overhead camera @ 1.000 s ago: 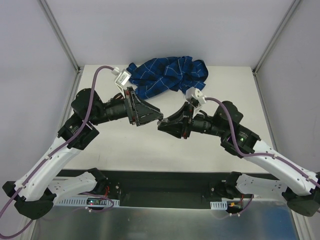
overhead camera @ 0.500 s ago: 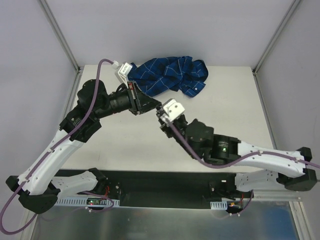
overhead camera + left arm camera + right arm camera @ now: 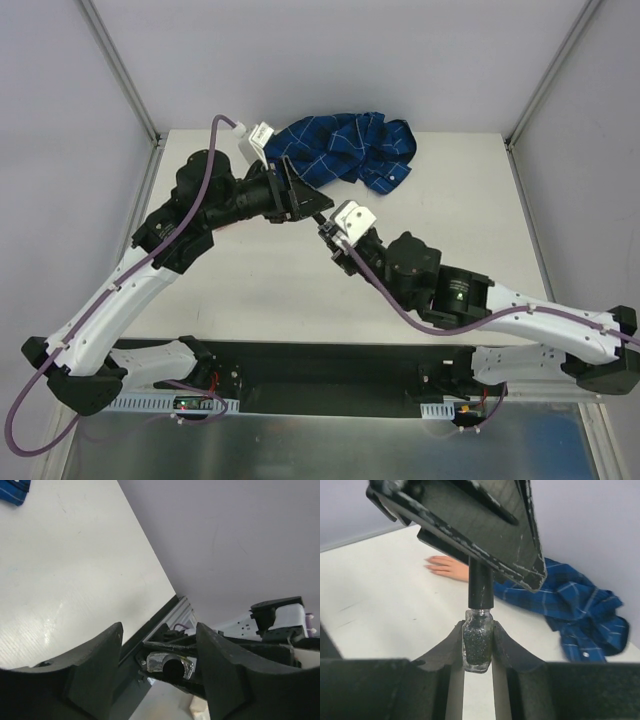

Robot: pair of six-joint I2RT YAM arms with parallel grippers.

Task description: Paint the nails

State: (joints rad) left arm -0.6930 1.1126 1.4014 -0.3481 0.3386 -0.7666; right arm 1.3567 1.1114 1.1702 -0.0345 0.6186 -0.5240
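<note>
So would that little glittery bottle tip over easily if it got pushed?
Probably: the bottle looks tall and narrow under its long dark cap, so top-heavy. It seems to be glass, so likely smooth, slippery and breakable.

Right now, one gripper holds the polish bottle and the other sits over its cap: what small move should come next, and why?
Probably close the left gripper on the cap. The right gripper clamps the bottle upright, the cap is on, and the left fingers stand apart either side of it, so it cannot be unscrewed until they grip.
</note>
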